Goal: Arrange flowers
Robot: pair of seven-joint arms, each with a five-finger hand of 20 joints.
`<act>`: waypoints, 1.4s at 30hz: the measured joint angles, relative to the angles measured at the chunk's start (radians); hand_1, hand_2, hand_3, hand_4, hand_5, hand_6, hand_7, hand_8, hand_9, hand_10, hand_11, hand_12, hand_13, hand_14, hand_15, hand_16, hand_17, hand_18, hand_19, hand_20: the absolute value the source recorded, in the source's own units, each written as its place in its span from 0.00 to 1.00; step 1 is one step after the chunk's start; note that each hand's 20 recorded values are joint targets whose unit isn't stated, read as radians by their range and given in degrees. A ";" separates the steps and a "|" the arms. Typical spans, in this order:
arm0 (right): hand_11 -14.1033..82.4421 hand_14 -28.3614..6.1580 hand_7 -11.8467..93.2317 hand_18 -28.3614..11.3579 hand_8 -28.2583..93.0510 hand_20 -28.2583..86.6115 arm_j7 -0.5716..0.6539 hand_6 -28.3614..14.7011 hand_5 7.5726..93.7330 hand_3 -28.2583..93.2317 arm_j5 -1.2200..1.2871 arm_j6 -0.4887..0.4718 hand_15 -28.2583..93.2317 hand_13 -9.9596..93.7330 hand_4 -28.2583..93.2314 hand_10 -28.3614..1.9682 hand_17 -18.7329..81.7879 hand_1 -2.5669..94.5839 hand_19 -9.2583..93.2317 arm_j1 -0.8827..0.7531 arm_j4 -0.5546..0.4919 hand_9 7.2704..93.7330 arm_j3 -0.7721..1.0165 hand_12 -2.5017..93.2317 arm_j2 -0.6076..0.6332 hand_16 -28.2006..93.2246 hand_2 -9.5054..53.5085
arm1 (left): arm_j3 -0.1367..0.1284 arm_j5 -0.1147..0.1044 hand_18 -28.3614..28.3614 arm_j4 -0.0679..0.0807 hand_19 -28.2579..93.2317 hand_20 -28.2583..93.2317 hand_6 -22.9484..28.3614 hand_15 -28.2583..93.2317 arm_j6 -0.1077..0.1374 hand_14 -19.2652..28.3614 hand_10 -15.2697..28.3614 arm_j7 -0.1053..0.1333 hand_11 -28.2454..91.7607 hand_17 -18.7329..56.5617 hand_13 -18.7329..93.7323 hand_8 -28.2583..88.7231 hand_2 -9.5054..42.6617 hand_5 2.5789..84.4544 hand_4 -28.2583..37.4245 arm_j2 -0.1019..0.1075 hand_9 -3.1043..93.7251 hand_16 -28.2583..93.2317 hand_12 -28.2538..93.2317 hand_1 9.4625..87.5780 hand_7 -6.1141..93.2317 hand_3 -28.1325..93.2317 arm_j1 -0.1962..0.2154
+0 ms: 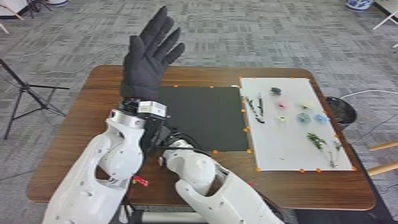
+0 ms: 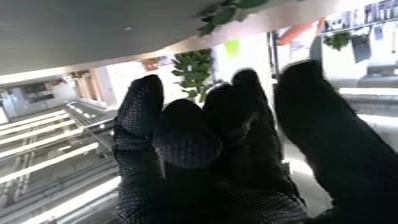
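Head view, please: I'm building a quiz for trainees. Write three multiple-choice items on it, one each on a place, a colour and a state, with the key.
1. Where do the flowers lie?
A) On the floor
B) On the sheet
C) Under the table

2. What colour is the mat beside the sheet?
A) Red
B) White
C) Black

3. How are the fingers of the left hand?
A) Straight
B) Curled round a stem
C) Closed in a fist

1: B, they lie spread over the sheet.
2: C, the mat is black throughout.
3: A, the fingers extend from the palm.
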 measured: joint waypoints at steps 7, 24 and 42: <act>0.78 0.49 0.28 0.17 0.13 0.56 -0.074 0.78 0.27 1.00 -0.010 -0.169 0.94 0.78 0.13 0.52 0.48 0.40 0.91 -0.007 -0.045 0.69 0.052 0.57 0.009 0.51 0.20 | 0.007 0.001 0.84 0.012 0.54 0.28 0.44 0.25 -0.002 0.64 0.55 -0.003 0.29 0.05 0.28 0.17 0.16 0.24 0.02 -0.004 0.21 0.32 0.39 0.23 0.21 0.62 -0.015; 0.78 0.48 0.27 0.17 0.13 0.55 -0.075 0.77 0.29 1.00 -0.104 -0.424 0.96 0.79 0.14 0.51 0.48 0.36 0.91 0.025 -0.065 0.69 0.068 0.56 0.025 0.50 0.25 | 0.019 0.000 0.84 0.023 0.54 0.28 0.44 0.24 0.003 0.65 0.55 -0.003 0.29 0.05 0.29 0.17 0.16 0.24 0.02 -0.005 0.21 0.32 0.39 0.23 0.21 0.63 -0.031; 0.78 0.47 0.28 0.16 0.12 0.56 -0.129 0.78 0.30 1.00 -0.067 -0.331 0.96 0.78 0.13 0.50 0.48 0.37 0.91 0.081 -0.061 0.69 0.025 0.56 0.117 0.50 0.23 | -0.015 -0.001 0.84 0.004 0.54 0.28 0.44 0.25 0.012 0.65 0.55 -0.008 0.29 0.05 0.28 0.17 0.16 0.24 0.02 -0.005 0.21 0.32 0.40 0.23 0.21 0.63 0.006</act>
